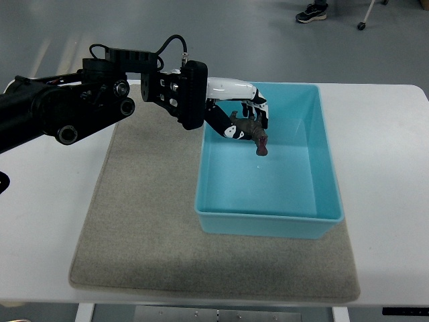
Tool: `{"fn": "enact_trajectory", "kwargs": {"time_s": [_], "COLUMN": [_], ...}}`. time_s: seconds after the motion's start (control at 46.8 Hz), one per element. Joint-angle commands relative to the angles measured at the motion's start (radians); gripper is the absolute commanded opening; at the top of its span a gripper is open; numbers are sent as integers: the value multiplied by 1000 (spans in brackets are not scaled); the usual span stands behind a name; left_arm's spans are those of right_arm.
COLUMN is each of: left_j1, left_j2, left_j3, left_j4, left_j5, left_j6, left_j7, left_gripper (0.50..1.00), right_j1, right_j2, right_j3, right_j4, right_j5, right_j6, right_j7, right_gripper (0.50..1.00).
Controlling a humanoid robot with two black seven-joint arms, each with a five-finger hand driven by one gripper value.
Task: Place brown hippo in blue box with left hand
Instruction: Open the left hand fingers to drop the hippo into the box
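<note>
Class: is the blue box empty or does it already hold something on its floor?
Empty: the blue box floor is bare; the brown hippo hangs in the left hand above it.

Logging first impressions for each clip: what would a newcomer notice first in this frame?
The bright blue box stands out, sitting on the grey mat at centre right of the white table. Over its far left corner, the left hand reaches in from the left on a black arm, its fingers closed around the brown hippo, whose head points down into the box. Across the far floor, a person's shoe shows.
</note>
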Motion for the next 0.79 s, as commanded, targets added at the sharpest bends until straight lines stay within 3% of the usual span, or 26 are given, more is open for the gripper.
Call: {"fn": "enact_trajectory", "kwargs": {"time_s": [0.0, 0.192, 0.321, 0.492, 0.641, 0.769], "left_j1": [4, 16, 17, 17, 19, 19], "left_j2": [-4, -8, -8, -7, -7, -7], "left_j3": [0, 0, 0, 0, 0, 0], "left_j4": [1, 1, 4, 6, 4, 4], "left_j5": [-1, -1, -1, -4, -4, -4], "left_j6": [1, 1, -1, -1, -1, -1], "left_j7": [0, 0, 0, 0, 0, 0], "left_gripper": [619, 630, 666, 767, 806, 806], "right_j1": [2, 2, 2, 2, 2, 0], "right_j2": [0, 0, 0, 0, 0, 0], "right_j3": [0, 0, 0, 0, 0, 0], "right_j4": [0, 0, 0, 0, 0, 0], "right_j5": [0, 0, 0, 0, 1, 0], "right_j6": [0, 0, 0, 0, 0, 0], "right_j7": [0, 0, 0, 0, 0, 0], "right_gripper": [936, 936, 936, 936, 936, 936]}}
